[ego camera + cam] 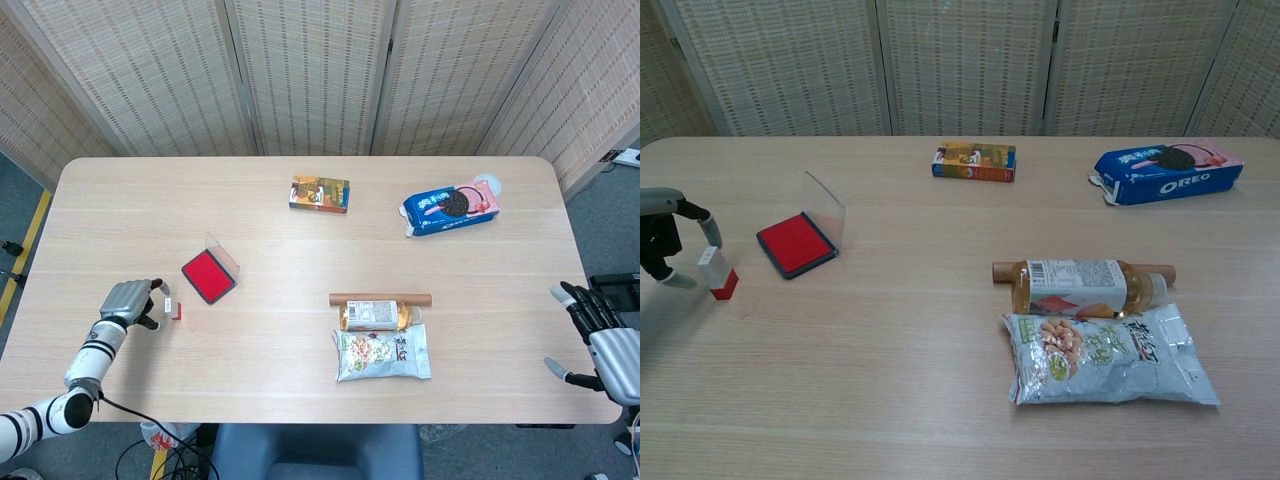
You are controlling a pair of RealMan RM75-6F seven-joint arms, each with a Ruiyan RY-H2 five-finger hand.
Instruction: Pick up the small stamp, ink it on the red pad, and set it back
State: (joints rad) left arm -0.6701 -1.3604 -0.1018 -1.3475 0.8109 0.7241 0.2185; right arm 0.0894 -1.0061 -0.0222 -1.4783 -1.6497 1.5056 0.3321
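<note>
The small stamp (176, 308) (717, 272), white with a red base, stands on the table at the far left. My left hand (129, 302) (662, 240) is beside it on its left. One finger lies against the stamp's top and the thumb sits apart on its left, not touching it. The red ink pad (208, 276) (794, 243) lies just right of the stamp, its clear lid (825, 208) standing open. My right hand (600, 340) hangs off the table's right edge, fingers spread and holding nothing. The chest view does not show it.
A colourful small box (320, 194) lies at the back centre and an Oreo pack (450, 207) at the back right. A bottle on its side (376, 315), a wooden stick (380, 298) and a snack bag (383, 355) lie in the middle front.
</note>
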